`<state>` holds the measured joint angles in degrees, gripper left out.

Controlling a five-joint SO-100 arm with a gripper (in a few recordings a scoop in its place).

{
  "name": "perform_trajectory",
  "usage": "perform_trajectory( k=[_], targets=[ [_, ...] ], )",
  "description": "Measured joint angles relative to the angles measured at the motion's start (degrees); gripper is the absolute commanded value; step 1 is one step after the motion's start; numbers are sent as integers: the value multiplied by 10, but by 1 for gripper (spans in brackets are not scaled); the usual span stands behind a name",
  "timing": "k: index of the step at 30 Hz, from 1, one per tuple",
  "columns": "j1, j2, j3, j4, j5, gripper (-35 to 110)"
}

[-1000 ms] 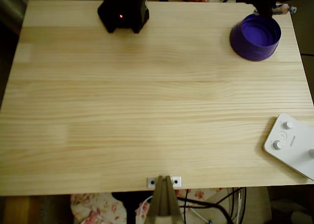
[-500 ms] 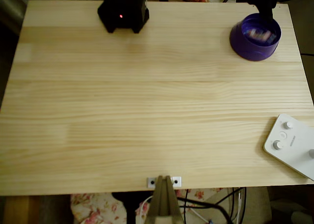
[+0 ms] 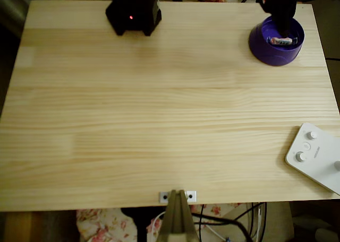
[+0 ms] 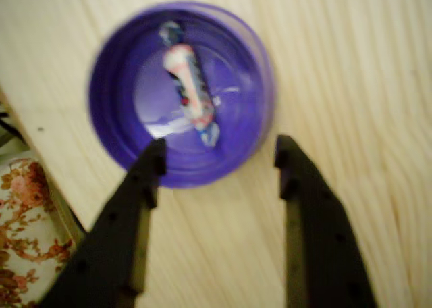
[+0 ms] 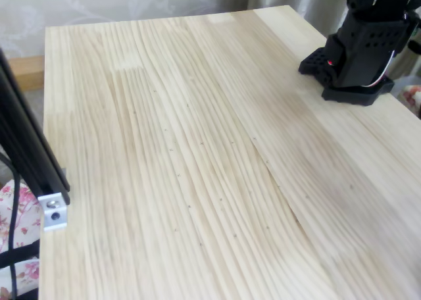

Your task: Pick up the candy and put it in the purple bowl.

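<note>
Gripper [image 4: 219, 152]: recorded in the wrist view with both dark fingers spread wide apart and nothing held between them, poised above the near rim of the purple bowl [image 4: 256, 71]. In the overhead view it was found at the table's far right corner, over the bowl's far side.

Candy [image 4: 189, 85]: found lying flat on the bowl's floor, free of the fingers, its long axis running roughly far-to-near in the wrist view, one twisted end towards each side wall. The same sweet [image 3: 281, 40] was noted inside the bowl [image 3: 263, 48] in the overhead view. The placing was judged as done.

Handling, as judged: very light; a firm core under a thin, crinkly, probably slippery wrapper; not fragile. A hold across the plump middle was judged best, the twisted ends being too flimsy.

Table [image 3: 159, 109]: pale wood. A white control pad [image 3: 316, 157] was noted at the near right edge.
</note>
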<state>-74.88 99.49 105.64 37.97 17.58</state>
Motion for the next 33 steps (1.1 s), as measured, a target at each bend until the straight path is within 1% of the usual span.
perform_trajectory(
  k=[1, 6, 9, 13, 20, 24, 27, 33],
  targets=[
    [8, 9, 0, 7, -3, 20],
    [55, 72, 4, 28, -26, -1],
    [95, 129, 35, 33, -51, -1],
    [163, 207, 73, 88, -78, -1],
    [359, 368, 176, 181, -124, -1],
    [489, 444, 229, 191, -149, -1],
    [581, 483, 246, 199, -149, -1],
    [715, 558, 319, 188, -164, -1]
  ],
)
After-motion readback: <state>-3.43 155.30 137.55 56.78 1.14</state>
